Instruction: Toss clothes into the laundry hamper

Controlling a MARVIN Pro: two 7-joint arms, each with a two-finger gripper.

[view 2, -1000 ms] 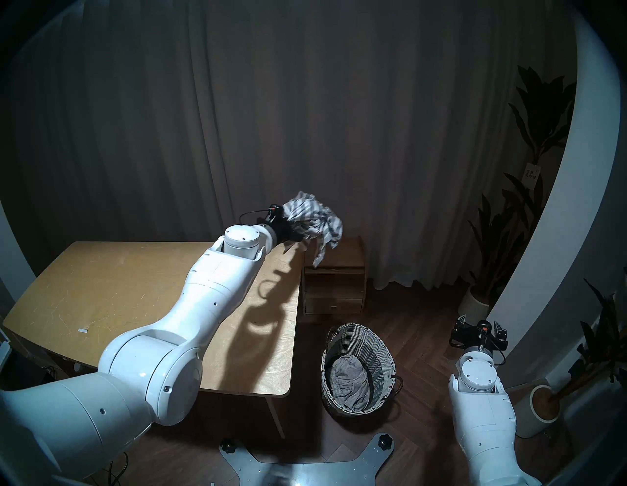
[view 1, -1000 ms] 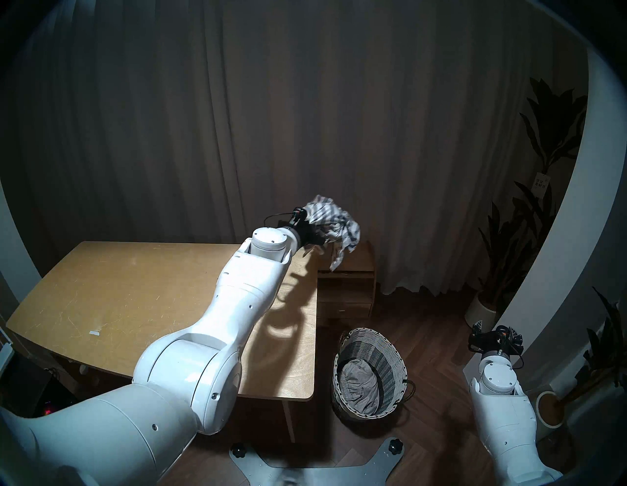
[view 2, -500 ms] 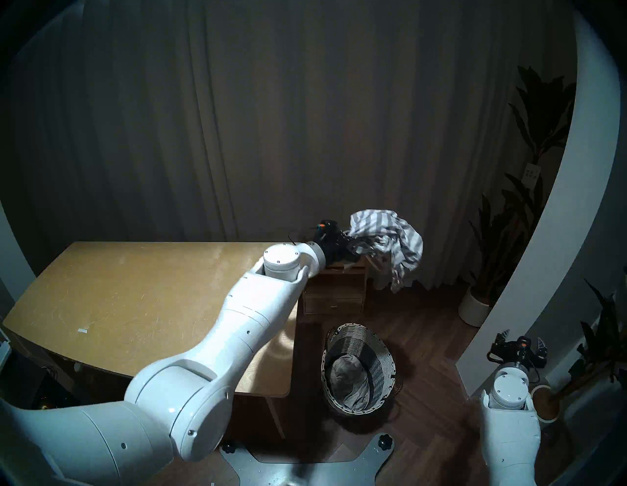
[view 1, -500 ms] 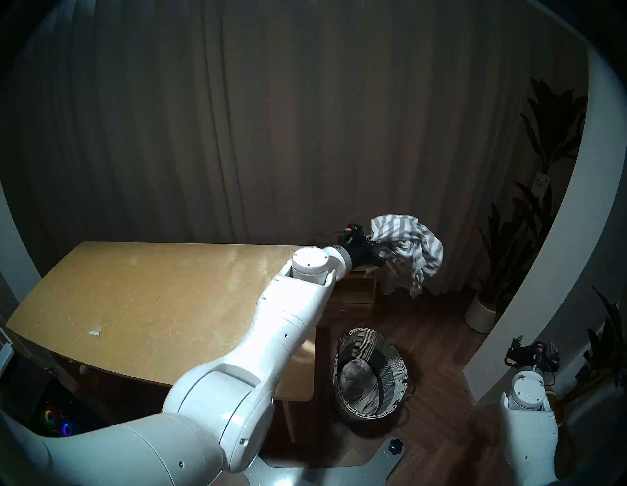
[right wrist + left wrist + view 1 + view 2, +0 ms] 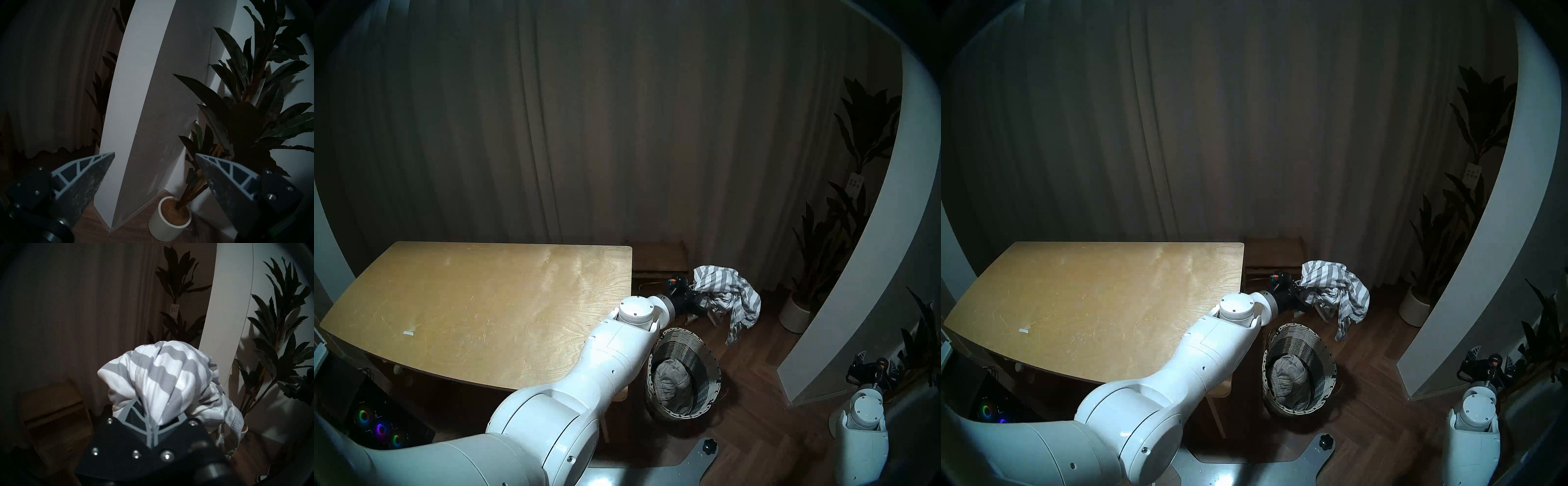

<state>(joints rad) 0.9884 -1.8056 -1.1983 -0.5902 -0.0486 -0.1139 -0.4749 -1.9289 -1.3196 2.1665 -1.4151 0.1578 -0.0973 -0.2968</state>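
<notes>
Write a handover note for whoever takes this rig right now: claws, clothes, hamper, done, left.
Left claw: shut on the striped cloth, held in the air beyond the hamper, not over its mouth.
Right claw: open, holding nothing, off to the right by the white wall and plant pot.
Done: grey garment lies inside the hamper.
Left: bring the striped cloth over the hamper and release.

Your robot: white arms, black grippers

You see glossy white shells on the left arm (image 5: 605, 359) and right arm (image 5: 863, 437), each with a round screwed cap; grey ribbed fingers (image 5: 81, 174) on screwed black mounts, an orange spot at 12 o'clock on each wrist.
</notes>
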